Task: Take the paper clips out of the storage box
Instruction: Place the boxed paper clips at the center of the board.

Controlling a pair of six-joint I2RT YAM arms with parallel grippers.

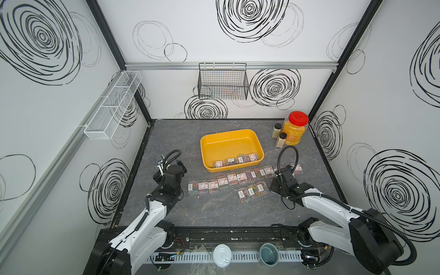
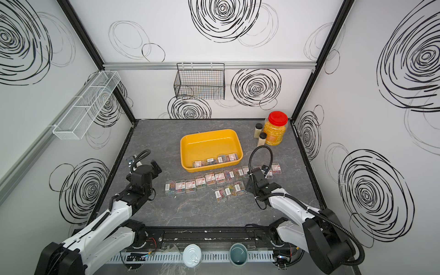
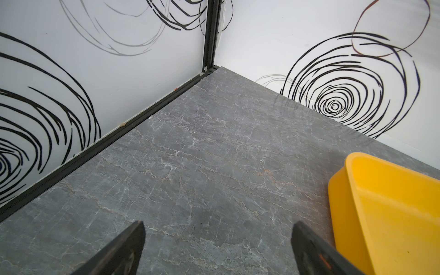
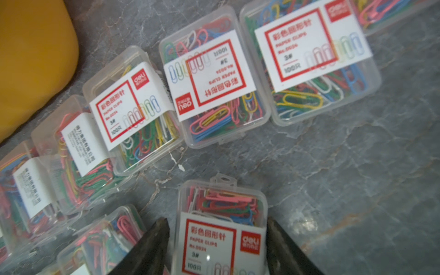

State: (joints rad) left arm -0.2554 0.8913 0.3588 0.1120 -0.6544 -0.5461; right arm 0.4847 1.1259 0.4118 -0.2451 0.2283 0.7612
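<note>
**Right arm: setting a case of paper clips down on the table**

1. The fingers (image 4: 154,242) of my right gripper (image 4: 217,222) stand partly open on either side of one case (image 4: 221,209). A narrow gap shows at one finger. The other finger sits at or very near the case wall. I judge the case to be resting on the table (image 4: 357,166), not clamped.
2. To finish this step cleanly, I should widen the fingers until both are clear of the case, then lift straight up. A sideways pull would likely drag the case into the neighbouring case (image 4: 102,240), which lies close beside one finger.
3. Further out, a row of cases (image 1: 228,178) lies on the table just in front of the tray (image 1: 228,145), with a few more cases nearer the arms.
4. Inside the tray, four cases (image 1: 235,160) lie along the near wall, so the task looks mostly done. They sit close to that wall, so I expect to need a steep approach from above for each one.
5. My left gripper (image 3: 219,250) is spread wide and holds nothing. It hangs over bare table beside a corner of the tray.
</note>
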